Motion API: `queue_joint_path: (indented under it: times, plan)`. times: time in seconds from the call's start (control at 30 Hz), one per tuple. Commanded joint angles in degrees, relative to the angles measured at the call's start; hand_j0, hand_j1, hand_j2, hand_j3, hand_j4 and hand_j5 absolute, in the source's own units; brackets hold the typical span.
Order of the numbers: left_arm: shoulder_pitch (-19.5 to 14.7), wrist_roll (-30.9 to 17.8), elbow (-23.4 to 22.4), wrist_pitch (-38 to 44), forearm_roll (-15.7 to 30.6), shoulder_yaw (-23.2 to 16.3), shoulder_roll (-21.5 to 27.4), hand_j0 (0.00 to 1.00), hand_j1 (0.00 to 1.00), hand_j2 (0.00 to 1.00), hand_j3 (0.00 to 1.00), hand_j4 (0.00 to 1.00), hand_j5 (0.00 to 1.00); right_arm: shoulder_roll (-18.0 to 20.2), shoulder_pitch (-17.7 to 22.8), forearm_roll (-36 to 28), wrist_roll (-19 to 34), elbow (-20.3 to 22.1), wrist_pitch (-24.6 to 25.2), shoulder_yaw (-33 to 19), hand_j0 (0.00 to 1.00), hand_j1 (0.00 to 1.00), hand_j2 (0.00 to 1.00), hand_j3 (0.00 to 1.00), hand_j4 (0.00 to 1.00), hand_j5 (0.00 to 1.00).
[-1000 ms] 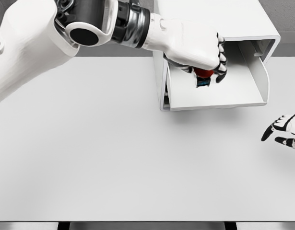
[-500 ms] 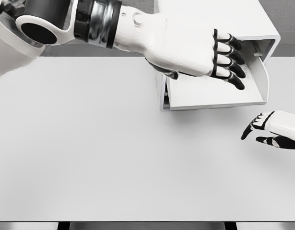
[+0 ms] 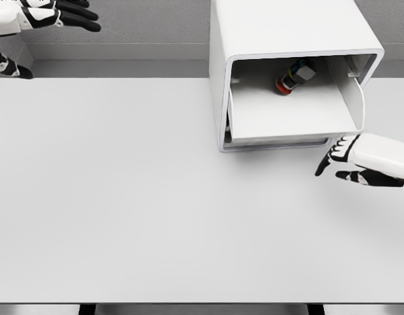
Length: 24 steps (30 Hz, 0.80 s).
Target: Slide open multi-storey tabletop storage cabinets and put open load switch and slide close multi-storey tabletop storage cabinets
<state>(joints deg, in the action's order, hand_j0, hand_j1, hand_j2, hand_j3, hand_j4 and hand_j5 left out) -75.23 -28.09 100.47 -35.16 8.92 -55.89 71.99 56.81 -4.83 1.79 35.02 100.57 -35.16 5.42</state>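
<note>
The white storage cabinet [image 3: 287, 29] stands at the table's far right, its top drawer [image 3: 293, 121] pulled out toward me. The load switch [image 3: 293, 77], dark with a red end, lies tilted at the back of that drawer. My left hand [image 3: 54, 14] is at the upper left corner, fingers spread, holding nothing. My right hand [image 3: 336, 161] hovers just below the drawer's front right corner, fingers extended and empty, not touching the drawer as far as I can tell.
The white table [image 3: 123, 197] stretches wide to the left and in front of the cabinet. A grey wall [image 3: 149, 26] runs behind it. The table's front edge is near the bottom of the picture.
My left hand let go of the load switch in the drawer and withdrew to the upper left corner. My right hand moved left and up toward the drawer front.
</note>
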Motion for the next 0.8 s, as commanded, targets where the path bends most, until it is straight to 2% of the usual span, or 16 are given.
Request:
queue_joint_path:
  times: [0.0,0.1,0.2,0.43,0.67,0.77]
  plan:
    - [0.09,0.14,-0.01,0.16,0.40,0.08,0.43,1.00,1.00,1.00,1.00,1.00,1.00,-0.12,-0.09,-0.39,-0.02,-0.02,0.16,0.56,0.57,0.57,0.57,0.57,0.57,0.57]
    - [0.09,0.14,-0.01,0.16,0.40,-0.01,0.34,1.00,1.00,1.00,1.00,1.00,1.00,-0.56,-1.32,-0.39,-0.02,-0.11,0.16,0.64,0.57,0.57,0.57,0.57,0.57,0.57]
    - [0.18,0.14,-0.01,0.16,0.40,-0.10,0.34,1.00,1.00,1.00,1.00,1.00,1.00,-0.56,-5.80,-0.21,-0.02,-0.46,0.16,5.74,0.57,0.57,0.57,0.57,0.57,0.57]
    - [1.23,0.14,-0.01,0.16,0.31,-0.10,0.34,1.00,1.00,1.00,1.00,1.00,1.00,-1.79,-8.35,0.23,-0.02,-2.04,0.16,6.00,0.57,0.57,0.57,0.57,0.57,0.57]
    - [1.32,0.06,-0.01,0.16,0.40,-0.10,0.25,1.00,1.00,1.00,1.00,1.00,1.00,-3.11,-12.39,1.72,-0.02,-3.89,0.16,10.58,0.57,0.57,0.57,0.57,0.57,0.57]
    - [1.41,0.06,-0.01,0.16,0.31,-0.10,0.08,1.00,1.00,1.00,1.00,1.00,1.00,-3.64,-12.48,2.25,-0.02,-3.89,0.16,10.93,0.57,0.57,0.57,0.57,0.57,0.57]
